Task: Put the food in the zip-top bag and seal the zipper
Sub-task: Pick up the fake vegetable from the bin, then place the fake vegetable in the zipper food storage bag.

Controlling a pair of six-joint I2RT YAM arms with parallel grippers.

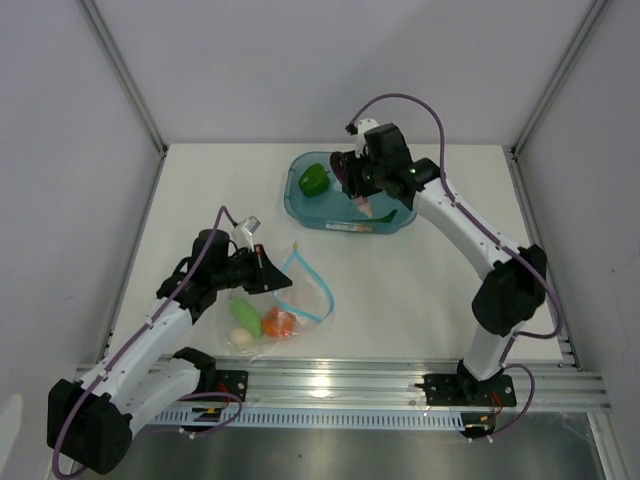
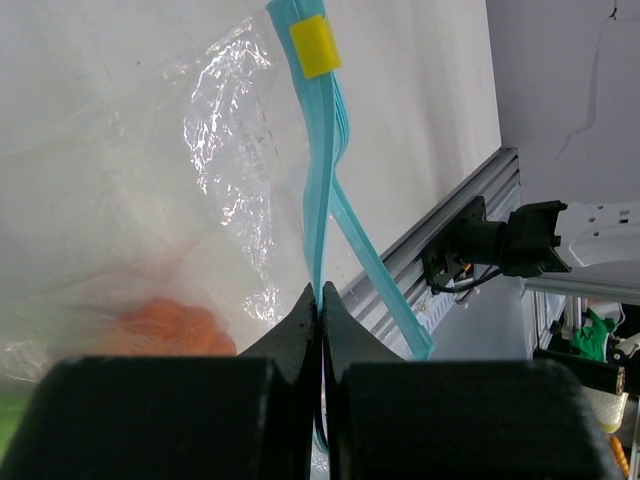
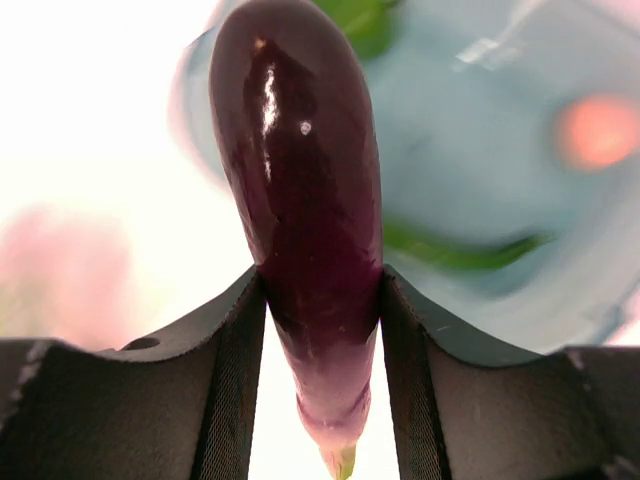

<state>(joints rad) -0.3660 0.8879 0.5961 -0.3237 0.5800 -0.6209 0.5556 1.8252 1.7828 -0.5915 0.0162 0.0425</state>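
The clear zip-top bag (image 1: 285, 300) lies on the table with its mouth open. It holds a light green long vegetable (image 1: 246, 317), an orange round one (image 1: 280, 322) and a beige egg (image 1: 243, 340). My left gripper (image 1: 262, 268) is shut on the teal zipper strip (image 2: 320, 180) at the bag's mouth, with the tips (image 2: 318, 292) pinching it. My right gripper (image 1: 350, 172) is over the tub and shut on the purple eggplant (image 3: 300, 150), which is clamped between both fingers (image 3: 235, 340). The green bell pepper (image 1: 314, 180) and a dark green long vegetable (image 1: 395, 215) lie in the tub.
The rigid teal tub (image 1: 340, 215) stands at the back centre of the table. A yellow tab (image 2: 315, 45) sits on the zipper strip. The aluminium rail (image 1: 350, 385) runs along the near edge. White walls enclose the table on three sides.
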